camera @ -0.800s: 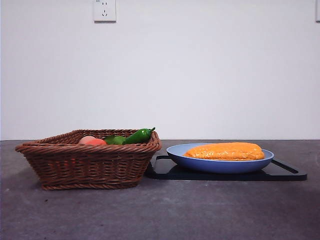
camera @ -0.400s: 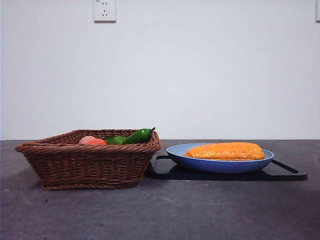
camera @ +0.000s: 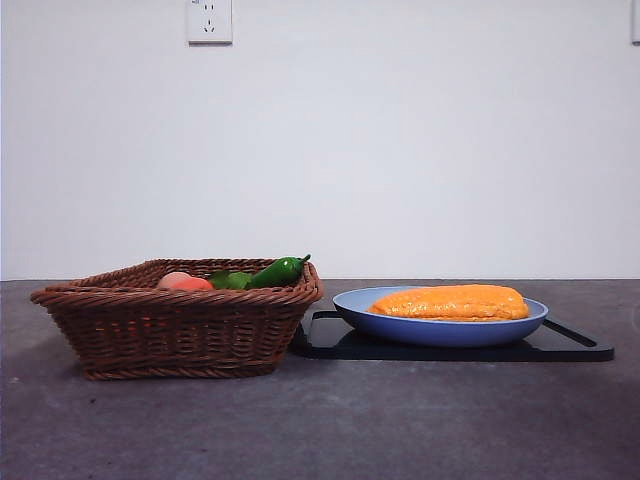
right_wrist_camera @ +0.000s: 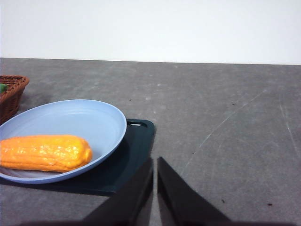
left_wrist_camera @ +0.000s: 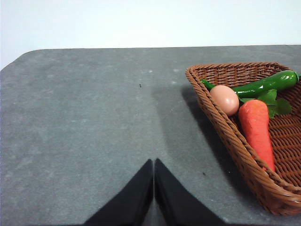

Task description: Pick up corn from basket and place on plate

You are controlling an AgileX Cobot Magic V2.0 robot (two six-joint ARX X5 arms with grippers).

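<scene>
Though no arm shows in the front view, the job looks finished from here: the corn (camera: 452, 302) lies lengthwise in the blue plate (camera: 440, 328), which sits on a black tray (camera: 560, 345) just beside the basket (camera: 180, 320). A green pepper (camera: 275, 272) and a pinkish fruit (camera: 183, 282) peek over the basket's rim.

From the left wrist camera, the left gripper (left_wrist_camera: 154, 188) hangs above bare table beside the basket, its jaws pressed together with nothing between them. Inside the basket lie the pepper, the fruit and a carrot (left_wrist_camera: 256, 129); no corn is among them.

From the right wrist camera, the right gripper (right_wrist_camera: 154, 188) waits near the tray's edge, jaws all but closed and empty, apart from the plate where the corn rests. As I judge it, nothing is left to do.
</scene>
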